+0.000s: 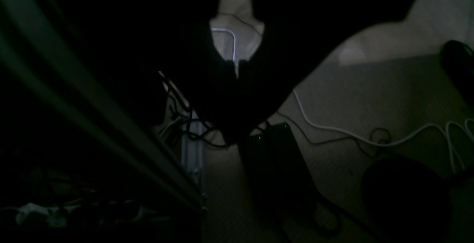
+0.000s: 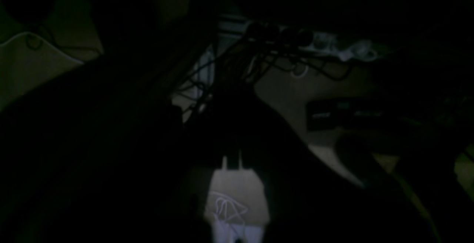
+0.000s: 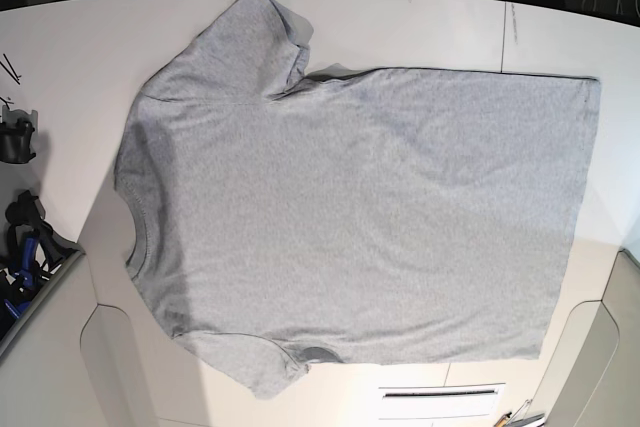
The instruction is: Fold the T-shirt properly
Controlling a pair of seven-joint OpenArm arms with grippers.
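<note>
T-shirt spread flat, plain side up, on the white table; no fold made yet.

Neck points to the base view's left, hem to its right, one sleeve toward the far edge, one toward the near edge. Looks light, soft and floppy, will likely sag and slide when lifted; best pinched at hem corners, shoulders or sleeve edges. Left gripper and right gripper hang off the table over the floor, both closed, holding nothing.

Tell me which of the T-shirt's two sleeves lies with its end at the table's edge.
The sleeve at the top of the base view; the other sleeve, at the bottom, lies fully on the table.
</note>
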